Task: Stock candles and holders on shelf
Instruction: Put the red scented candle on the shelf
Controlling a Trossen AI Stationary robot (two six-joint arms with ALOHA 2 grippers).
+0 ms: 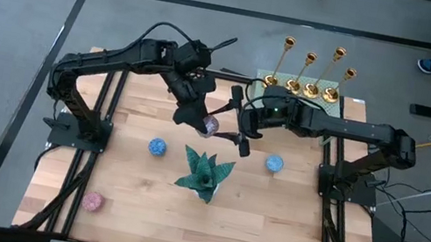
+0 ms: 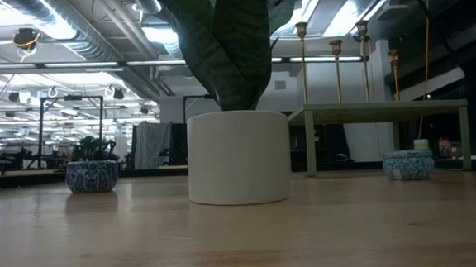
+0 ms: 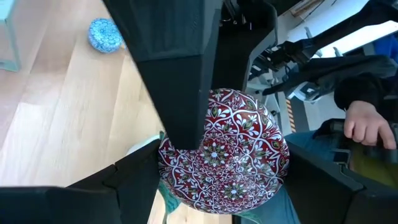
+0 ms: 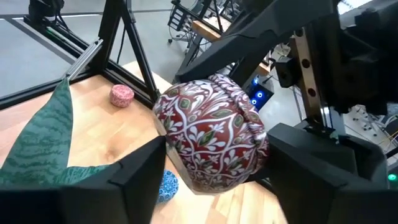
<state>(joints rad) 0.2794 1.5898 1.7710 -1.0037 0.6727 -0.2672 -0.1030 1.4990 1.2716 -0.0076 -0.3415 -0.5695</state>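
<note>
The red-and-white patterned candle (image 4: 211, 134) hangs above the table middle, between the left gripper (image 1: 198, 121) and the right gripper (image 1: 242, 133), which meet nose to nose. The left gripper's fingers (image 3: 180, 68) are clamped on it; the right gripper's fingers (image 4: 134, 171) flank it, contact unclear (likely a handover). The shelf (image 1: 348, 106) with holders (image 1: 310, 89) lies behind the right gripper, along its outstretched arm.

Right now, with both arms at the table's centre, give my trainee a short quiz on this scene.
1. True or false: all four gold holders stand on the shelf.
2. How many candles lie on the tabletop?
3. Where is the red patterned candle? A: on the shelf. B: aloft between the left gripper and the right gripper. C: beside the pink one.
Key: 1 true; 2 three; 3 B.
</note>
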